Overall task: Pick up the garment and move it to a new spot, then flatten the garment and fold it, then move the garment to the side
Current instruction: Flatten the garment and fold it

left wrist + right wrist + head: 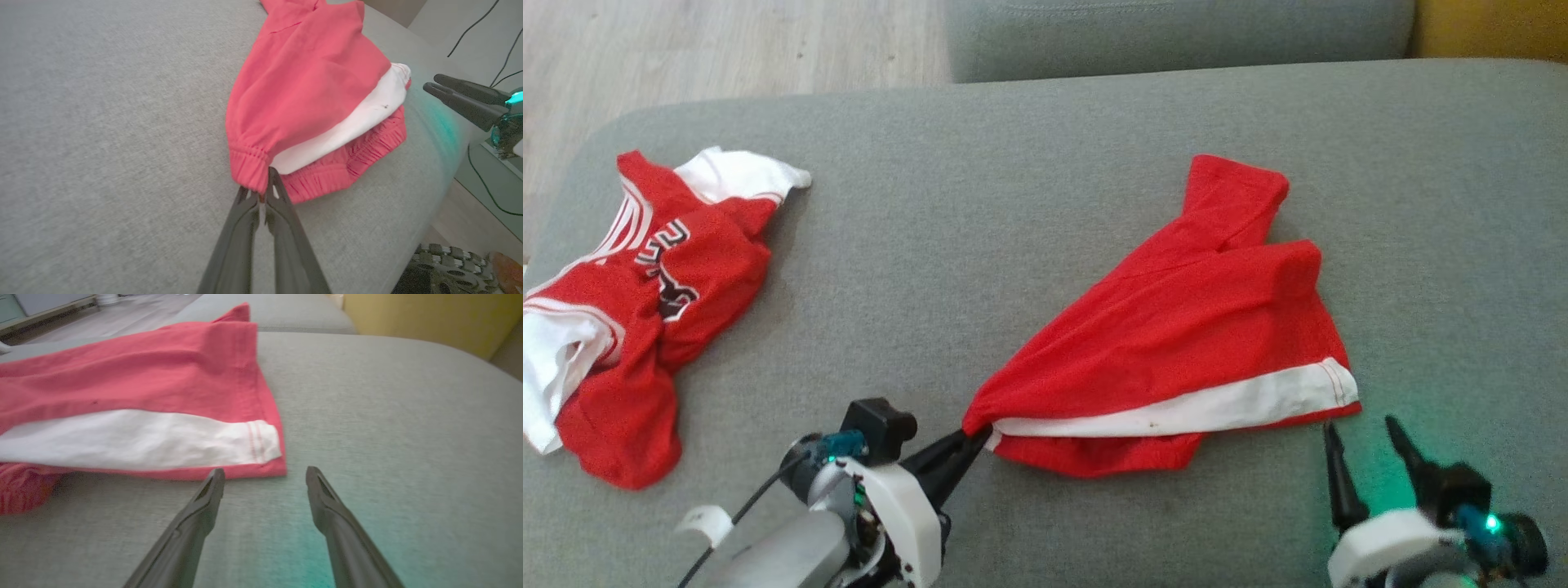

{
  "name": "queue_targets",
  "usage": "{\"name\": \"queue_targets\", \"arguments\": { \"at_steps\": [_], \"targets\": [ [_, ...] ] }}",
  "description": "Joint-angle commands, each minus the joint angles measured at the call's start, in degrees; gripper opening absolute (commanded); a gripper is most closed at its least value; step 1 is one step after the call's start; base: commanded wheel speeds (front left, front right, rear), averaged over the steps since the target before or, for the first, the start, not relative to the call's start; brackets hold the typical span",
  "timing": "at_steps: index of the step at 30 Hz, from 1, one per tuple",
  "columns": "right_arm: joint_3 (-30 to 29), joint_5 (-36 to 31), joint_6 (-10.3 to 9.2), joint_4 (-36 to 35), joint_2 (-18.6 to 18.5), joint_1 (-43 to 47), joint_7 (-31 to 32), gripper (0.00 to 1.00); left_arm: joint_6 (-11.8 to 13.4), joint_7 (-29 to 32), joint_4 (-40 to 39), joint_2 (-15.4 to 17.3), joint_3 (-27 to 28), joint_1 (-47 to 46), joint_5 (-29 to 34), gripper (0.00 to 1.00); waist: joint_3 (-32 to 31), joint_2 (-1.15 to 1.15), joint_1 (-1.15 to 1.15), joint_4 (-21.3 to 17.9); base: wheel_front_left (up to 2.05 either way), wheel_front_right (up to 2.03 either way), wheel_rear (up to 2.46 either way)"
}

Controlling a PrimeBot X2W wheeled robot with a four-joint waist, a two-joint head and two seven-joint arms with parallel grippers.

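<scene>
We see the red shorts [1176, 327] lying right of centre in the head view on a broad grey cushion [1013, 204], fanned out from a pinched point at lower centre towards the upper right. The cushion is a flat, finely woven seat with rounded corners. A second grey cushion [1176, 33] sits along the top edge, pale wood floor [727, 41] shows in the upper left corner, and a yellow surface [1486, 24] in the upper right.

Our left gripper [968, 445] is clamped tight on the gathered elastic waistband at the shorts' lower left corner. In the left wrist view its fingers [282, 212] meet on the ribbed red band. Our right gripper [1361, 425] has its jaws spread wide and holds nothing. Its tips rest just below the shorts' lower right hem corner, close to the cloth but apart from it.

The shorts are soft matte knit, with a broad white band running along the lower edge to a stitched hem. A crumpled red-and-white jersey [645, 302] with dark numerals lies well apart at the left edge of the frame.
</scene>
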Motion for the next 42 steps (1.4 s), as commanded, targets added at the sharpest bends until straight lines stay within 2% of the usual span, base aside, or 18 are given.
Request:
{"name": "queue_targets", "arguments": {
  "at_steps": [1, 2, 8, 15, 23, 24, 27, 30, 32, 34, 38, 42],
  "targets": [
    [0.7, -0.6, 0.39, -1.6, -0.2, -3.6, -0.2, 1.0, -0.1, -0.8, -0.8, 1.8, 1.8, -3.2, 0.4, 0.0, 0.3, 0.0, 0.0, 0.2, 0.0, 0.0, 0.0],
    [-0.3, -0.6, 0.39, -0.8, -0.2, -4.7, -0.2, 1.0, -0.2, -1.0, -0.7, 2.0, 1.8, -3.5, 0.6, 0.0, 0.6, 0.0, 0.0, 0.3, 0.0, 0.0, 0.0],
    [3.5, 0.8, 0.39, 2.9, -0.1, -8.5, -0.2, 1.0, -0.2, -1.6, 0.6, 2.8, 1.4, -4.9, 1.9, 0.0, 1.3, 0.0, 0.0, 0.8, 0.0, 0.0, 0.0],
    [4.4, 1.4, 0.39, 9.0, -0.1, -11.2, -0.2, 1.0, -0.2, -2.1, 2.1, 3.4, 1.2, -6.4, 3.0, 0.0, 1.4, 0.0, 0.0, 1.0, 0.0, 0.0, 0.0],
    [5.6, 0.9, 0.39, 9.0, -0.1, -11.6, -0.2, 1.0, -0.2, -2.7, 3.2, 3.0, 1.0, -6.9, 3.3, 0.0, 1.5, 0.0, 0.0, 0.8, 0.0, 0.0, 0.0],
    [5.8, 0.9, 0.39, 9.2, -0.1, -11.5, -0.2, 0.92, -0.2, -2.7, 3.4, 3.0, 1.0, -6.9, 3.3, 0.0, 1.5, 0.0, 0.0, 0.8, 0.0, 0.0, 0.0],
    [6.2, 1.1, 0.39, 10.0, -0.1, -11.7, -0.2, 0.43, -0.2, -2.9, 3.7, 2.9, 0.9, -7.0, 3.3, 0.0, 1.5, 0.0, 0.0, 0.8, 0.0, 0.0, 0.0],
    [7.1, 1.4, 0.39, 11.0, -0.1, -12.5, -0.2, 0.25, -0.2, -3.0, 4.0, 2.8, 0.9, -7.3, 3.4, 0.0, 1.7, 0.0, 0.0, 0.6, 0.0, 0.0, 0.0],
    [7.4, 1.7, 0.39, 12.0, -0.1, -13.1, -0.2, 0.0, -0.3, -3.1, 4.2, 2.9, 0.9, -7.3, 3.4, 0.0, 1.6, 0.0, 0.0, 0.5, 0.0, 0.0, 0.0],
    [7.5, 2.4, 0.39, 11.9, -0.1, -13.6, -0.2, 0.0, -0.2, -3.2, 4.3, 3.3, 0.8, -7.7, 4.2, 0.0, 1.6, 0.0, 0.0, 0.4, 0.0, 0.0, 0.0],
    [6.3, 5.2, 0.39, 6.4, -0.1, -14.4, -0.2, 0.0, 0.1, -3.6, 3.5, 4.2, 1.3, -8.8, 6.2, 0.0, 1.4, 0.0, 0.0, -0.2, 0.0, 0.0, 0.0],
    [4.9, 8.6, 0.39, -2.0, -0.1, -16.9, -0.2, 0.0, -0.1, -3.7, 1.4, 6.1, 1.4, -11.8, 7.9, 0.0, 1.6, 0.0, 0.0, -1.4, 0.0, 0.0, 0.0]
  ]
}}
